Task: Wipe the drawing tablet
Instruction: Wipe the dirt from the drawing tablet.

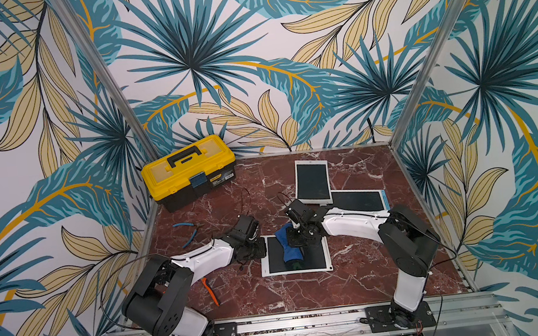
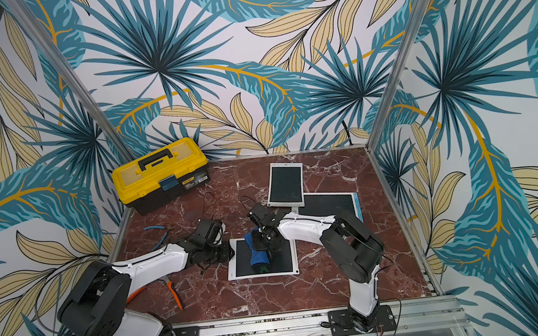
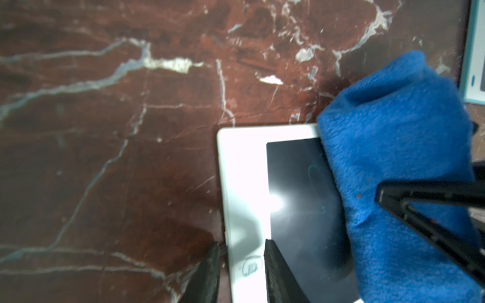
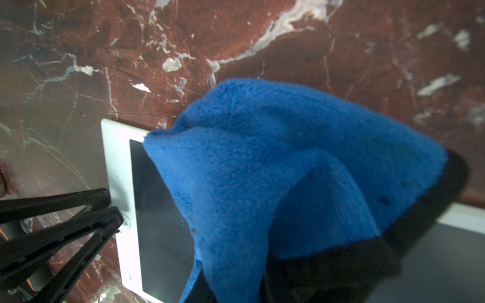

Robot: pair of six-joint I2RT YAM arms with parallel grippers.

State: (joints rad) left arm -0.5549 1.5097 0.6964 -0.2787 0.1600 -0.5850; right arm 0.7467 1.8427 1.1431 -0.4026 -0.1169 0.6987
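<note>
Blue microfibre cloth (image 1: 290,246) sits bunched in my right gripper (image 4: 265,275), jaws clamped on it, pressed onto the drawing tablet (image 1: 318,259) lying flat mid-table. Wiping looks partly done: faint marks remain on the dark screen (seen in the left wrist view). My left gripper (image 3: 241,270) stands slightly open astride the tablet's white edge, holding nothing. Two spare tablets (image 1: 311,181), yellow toolbox (image 1: 188,170) and pliers (image 1: 187,232) lie elsewhere on the table; nothing obstructs.

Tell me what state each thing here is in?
Toolbox: lid shut.
Near tablet: flat, screen dark, cloth on it.
Blue cloth: bunched, gripped by right pincer.
Left pincer: open, astride tablet's edge.
Far tablets: dark, overlapping.
</note>
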